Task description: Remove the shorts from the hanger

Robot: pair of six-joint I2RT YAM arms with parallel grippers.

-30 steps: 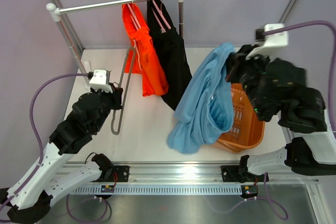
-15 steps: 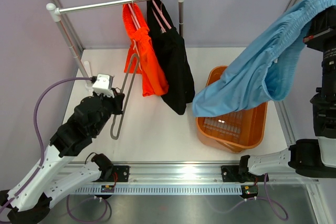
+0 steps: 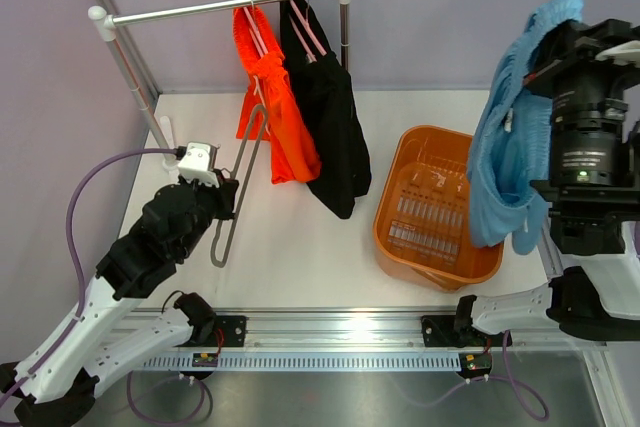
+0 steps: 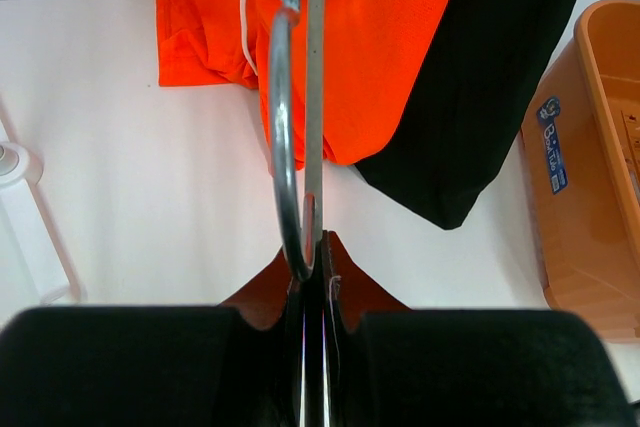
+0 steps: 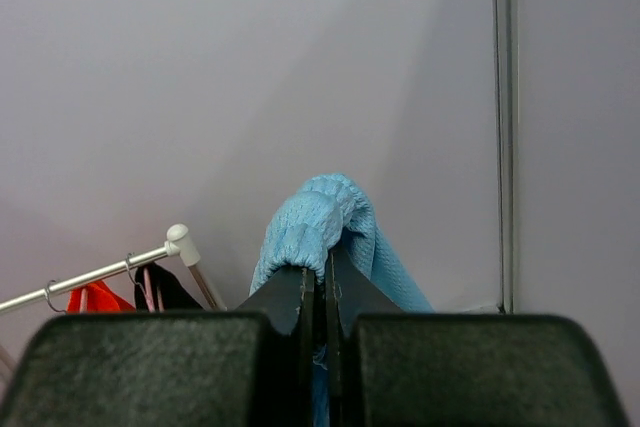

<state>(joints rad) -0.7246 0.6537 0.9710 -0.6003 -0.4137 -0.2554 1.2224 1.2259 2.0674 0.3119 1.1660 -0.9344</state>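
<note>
The light blue shorts point(image 3: 510, 147) hang from my right gripper point(image 3: 548, 47), which is shut on their waistband point(image 5: 315, 222) high above the table's right side. My left gripper point(image 3: 222, 202) is shut on a bare grey hanger point(image 3: 240, 182) with a metal hook point(image 4: 282, 137), held at the left of the table. The orange shorts point(image 3: 275, 97) and the black shorts point(image 3: 325, 112) hang on pink hangers from the rail point(image 3: 220, 5). Both also show in the left wrist view, orange point(image 4: 370, 37) and black point(image 4: 500, 97).
An orange basket point(image 3: 440, 207) stands on the white table point(image 3: 300, 247), right of the middle, below and left of the blue shorts; its side shows in the left wrist view point(image 4: 580, 147). The rail's white posts point(image 3: 130, 67) stand at the back left. Grey walls enclose the workspace.
My right gripper has lifted the blue shorts off the basket, swung them up and to the right, and they now hang straight down. The left arm and hanger have barely moved.
</note>
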